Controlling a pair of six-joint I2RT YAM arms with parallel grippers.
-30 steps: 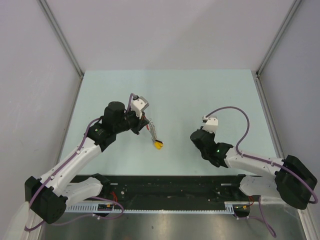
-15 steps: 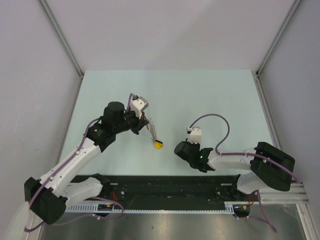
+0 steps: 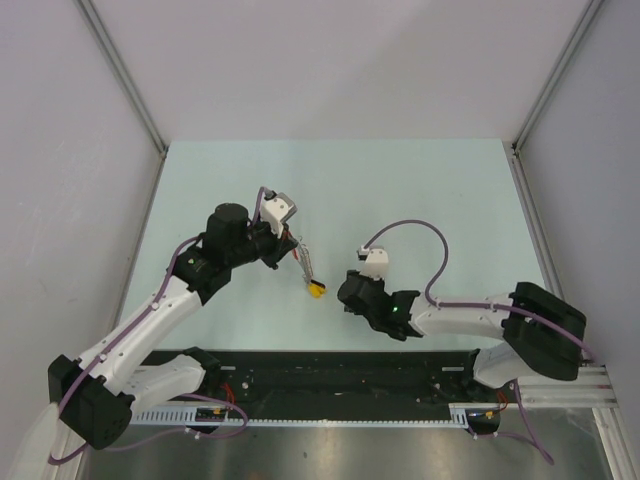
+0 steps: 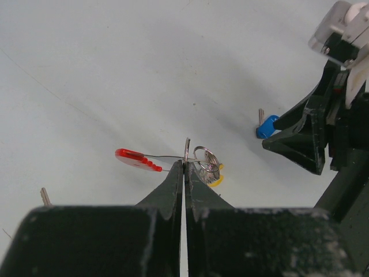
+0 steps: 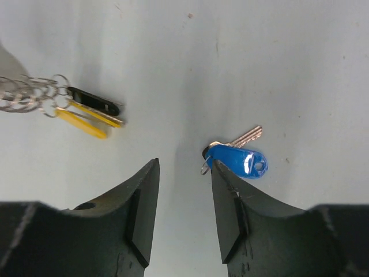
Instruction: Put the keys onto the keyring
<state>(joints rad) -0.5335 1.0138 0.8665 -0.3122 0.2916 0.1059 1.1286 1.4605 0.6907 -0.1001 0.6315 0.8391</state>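
My left gripper (image 3: 296,252) is shut on the thin wire of the keyring (image 4: 199,163) and holds it off the table. A curved red piece (image 4: 136,158) sticks out left of the jaws. Silver rings and yellow caps (image 4: 217,179) hang to the right. In the top view the yellow caps (image 3: 317,290) dangle below the gripper. The blue-capped key (image 5: 239,161) lies flat on the table, its silver blade pointing up-right. It touches the tip of the right finger (image 5: 222,173). My right gripper (image 5: 184,167) is open and empty, low over the table. The green key is out of view.
The keyring's yellow caps and a black tag (image 5: 95,102) lie at the upper left of the right wrist view. The right gripper (image 4: 302,138) and blue key (image 4: 266,126) stand close to the right of the keyring. A thin silver shaft (image 4: 45,196) lies at the left.
My right arm has swung left across the table, towards the hanging keyring. My left arm and the keyring have not moved.
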